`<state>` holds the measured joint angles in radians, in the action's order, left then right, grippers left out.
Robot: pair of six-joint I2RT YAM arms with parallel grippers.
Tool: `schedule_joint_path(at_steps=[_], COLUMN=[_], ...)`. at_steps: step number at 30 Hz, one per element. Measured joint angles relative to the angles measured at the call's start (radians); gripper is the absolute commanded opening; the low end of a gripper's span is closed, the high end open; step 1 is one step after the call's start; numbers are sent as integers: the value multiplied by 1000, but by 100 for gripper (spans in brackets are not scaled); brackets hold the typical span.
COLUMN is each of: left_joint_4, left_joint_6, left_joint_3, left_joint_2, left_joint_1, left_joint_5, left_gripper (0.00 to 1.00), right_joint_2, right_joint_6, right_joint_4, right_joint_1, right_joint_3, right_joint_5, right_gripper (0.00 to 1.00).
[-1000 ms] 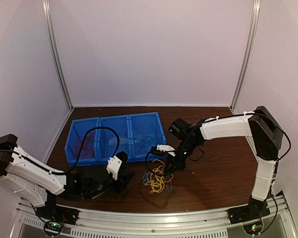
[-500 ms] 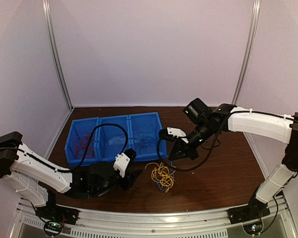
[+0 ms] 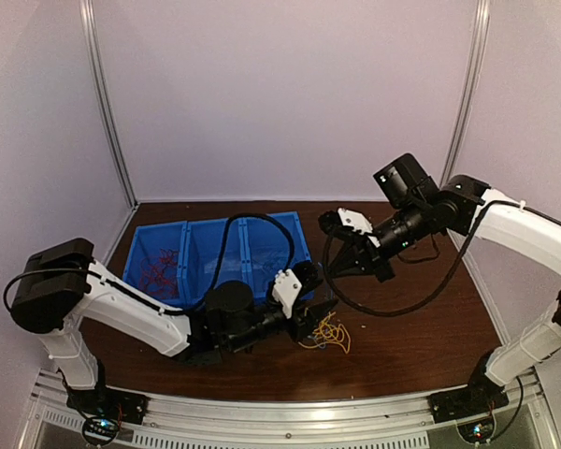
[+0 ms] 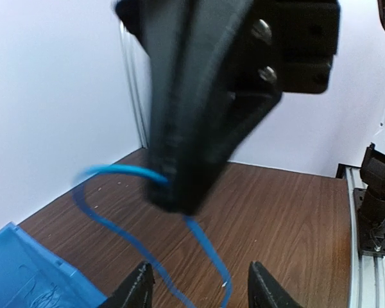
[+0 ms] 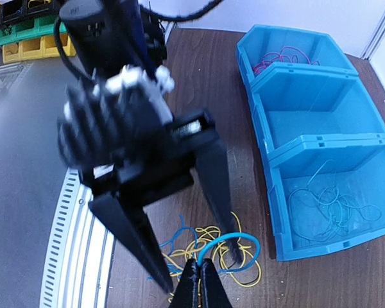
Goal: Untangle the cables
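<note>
A loose pile of yellow-orange and light blue cables [image 3: 329, 332] lies on the brown table in front of the blue bin. My right gripper [image 3: 337, 269] hangs above it, shut on a light blue strand [image 5: 244, 239] that arcs up from the pile [image 5: 205, 256]. The same strand [image 4: 115, 170] shows in the left wrist view, looping down from the right gripper's black tip. My left gripper [image 3: 318, 313] is open and empty, high above the table; its fingers [image 5: 212, 179] straddle the blue strand.
A blue three-compartment bin [image 3: 215, 229] stands at the back left. Red cables [image 3: 154, 271] lie in its left compartment and light blue ones [image 5: 327, 199] in its right. Thick black arm cables loop over it. The metal rail [image 3: 290, 412] runs along the near edge.
My right gripper has risen and pulled back to the right with the blue strand. My left arm has swung right to the pile. The pile has shifted to the right.
</note>
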<state>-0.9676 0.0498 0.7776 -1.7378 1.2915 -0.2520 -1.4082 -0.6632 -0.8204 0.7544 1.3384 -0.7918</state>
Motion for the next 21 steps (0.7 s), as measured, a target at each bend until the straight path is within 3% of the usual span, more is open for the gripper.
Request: schedule_joint_path(at_steps=[5,12,21], left_joint_4=[-38,-87,-133], left_joint_6=[-18,-56,-59], left_joint_3=[122,161,201], left_joint_2=[-151,-298,-406], left_joint_1=[0,0,-14], left_joint_5=[89,99,106], left_gripper=[30,11,10], right_joint_2=[23,90,97], right_joint_6=[-1,-9,-5], right_joint_4=[0,-27,-61], right_joint_1=[-19,-90,-226], right_joint_3=[73,208,597], right_joint_5=[-10,-19,-77], right_gripper=[0,0,0])
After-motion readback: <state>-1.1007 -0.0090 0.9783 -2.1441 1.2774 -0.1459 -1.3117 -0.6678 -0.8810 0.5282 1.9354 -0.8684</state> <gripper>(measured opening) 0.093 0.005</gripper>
